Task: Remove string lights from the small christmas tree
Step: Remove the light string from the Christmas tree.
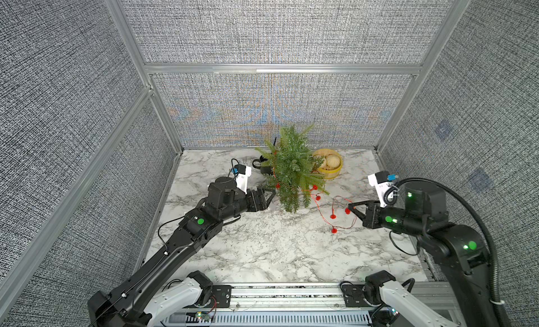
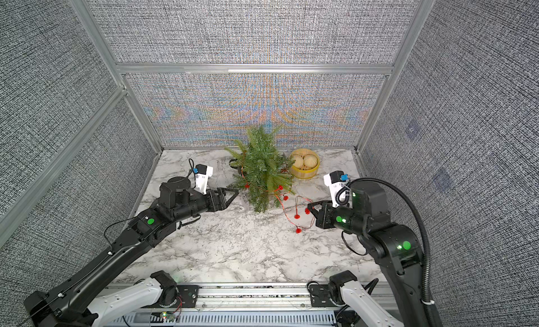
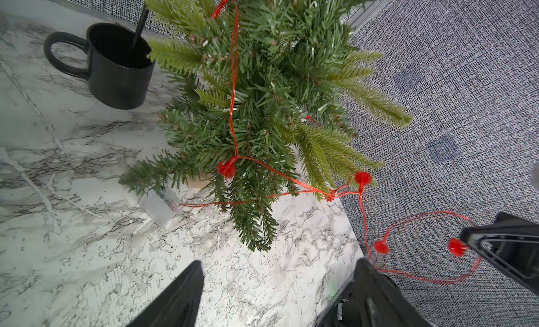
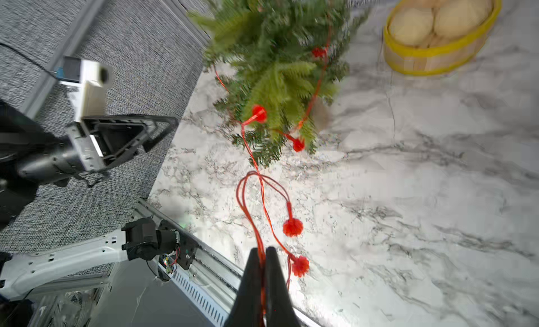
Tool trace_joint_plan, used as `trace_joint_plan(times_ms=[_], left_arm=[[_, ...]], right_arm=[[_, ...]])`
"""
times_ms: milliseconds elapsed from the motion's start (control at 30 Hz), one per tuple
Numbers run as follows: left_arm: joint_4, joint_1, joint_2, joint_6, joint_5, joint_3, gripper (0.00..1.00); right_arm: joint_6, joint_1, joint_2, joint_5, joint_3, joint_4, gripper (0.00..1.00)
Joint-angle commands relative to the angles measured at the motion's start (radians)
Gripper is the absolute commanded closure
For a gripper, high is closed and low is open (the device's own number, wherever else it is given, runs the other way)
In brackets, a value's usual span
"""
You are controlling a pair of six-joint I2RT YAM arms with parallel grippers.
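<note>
Two top views first. In both top views the small green needle-branched christmas tree (image 1: 291, 168) stands upper centre of frame on the white grey-veined marble tabletop (image 1: 262, 246). A black ceramic mug (image 1: 264, 169) sits just left behind it, and a round yellow-rimmed bamboo basket (image 1: 332, 175) w/ pale buns just right. The string lights (image 1: 332, 216), thin red-copper wire w/ round red bulbs, run down the tree's front, then trail right of centre over the tabletop in loose loops. At mid right the right gripper (image 1: 350, 206) is pinched tight on that wire, one bulb touching its tip. Left of centre the left gripper (image 1: 269, 197) gapes wide, empty, tips just beside the lowest branches; contact can't tell.

Left wrist view: left gripper (image 3: 279, 262) jaws spread wide at bottom edge, nothing betw. them. Tree fills upper centre, wire draped down it, one bulb approx mid-frame. A small clear plastic box (image 3: 159, 204) lies on the tabletop by the tree's foot, left of centre, wire end attached.

Right wrist view, partly blurred: right gripper (image 4: 262, 252) jaws closed at bottom centre, red wire clamped betw. them. Two bulbs just above-right; wire leads up to the tree at top centre.
</note>
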State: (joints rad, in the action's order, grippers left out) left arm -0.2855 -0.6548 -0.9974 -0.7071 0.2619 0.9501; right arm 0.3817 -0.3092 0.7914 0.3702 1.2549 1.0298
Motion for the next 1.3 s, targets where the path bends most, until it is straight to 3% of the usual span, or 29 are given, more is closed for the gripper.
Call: trace_joint_plan(times_ms=[0, 500, 633, 733, 900, 1000, 1133, 1267], left_arm=[[0.026, 0.0, -0.014, 0.027, 0.005, 0.003, 0.19], [0.031, 0.0, -0.069, 0.056, -0.001, 0.012, 0.19], [0.031, 0.0, -0.064, 0.059, -0.01, 0.006, 0.19], [0.028, 0.0, -0.067, 0.058, -0.018, 0.003, 0.19], [0.021, 0.0, -0.082, 0.069, -0.01, 0.014, 0.19], [0.019, 0.0, -0.086, 0.069, -0.012, 0.013, 0.19], [0.013, 0.0, -0.084, 0.069, -0.024, 0.013, 0.19], [0.008, 0.0, -0.079, 0.086, -0.032, 0.013, 0.19]], right_arm=[[0.017, -0.002, -0.002, -0.046, -0.076, -0.076, 1.0], [0.036, -0.001, 0.091, -0.134, -0.413, -0.339, 1.0], [0.01, -0.002, 0.092, -0.129, -0.448, -0.332, 0.76], [0.007, -0.003, 0.075, -0.133, -0.475, -0.337, 0.63], [0.0, -0.008, 0.071, -0.144, -0.493, -0.319, 0.56], [-0.019, -0.04, 0.078, -0.088, -0.52, -0.365, 0.53], [-0.043, -0.135, 0.091, -0.044, -0.576, -0.496, 0.48], [-0.044, -0.192, 0.134, 0.003, -0.67, -0.746, 0.41]])
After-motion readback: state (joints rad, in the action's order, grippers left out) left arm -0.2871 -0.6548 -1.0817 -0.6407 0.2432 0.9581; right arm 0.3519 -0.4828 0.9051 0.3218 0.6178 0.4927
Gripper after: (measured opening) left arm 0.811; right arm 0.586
